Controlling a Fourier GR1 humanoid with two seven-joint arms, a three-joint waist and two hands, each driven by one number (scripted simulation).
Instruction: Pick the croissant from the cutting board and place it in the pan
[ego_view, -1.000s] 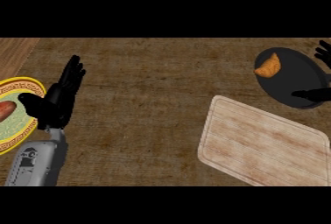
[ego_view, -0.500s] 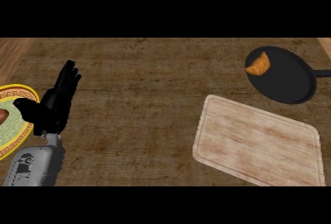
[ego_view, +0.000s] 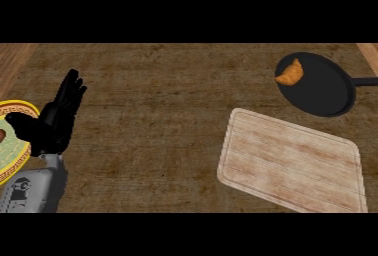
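A golden croissant (ego_view: 290, 74) lies inside the black pan (ego_view: 321, 92) at the upper right, near the pan's left rim. The pan's handle runs off the right edge. Below it the pale wooden cutting board (ego_view: 295, 160) lies bare on the dark counter. My left hand (ego_view: 55, 120) stands at the left with fingers straight and pointing up, holding nothing. My right hand does not show.
A yellow-rimmed plate (ego_view: 15, 165) with a brown item on it sits at the left edge, partly behind my left hand. A lighter wooden strip (ego_view: 13, 60) borders the counter at the upper left.
My right hand has drawn back from the pan and left the view. The view has shifted, so pan and board sit further left. My left hand stayed open.
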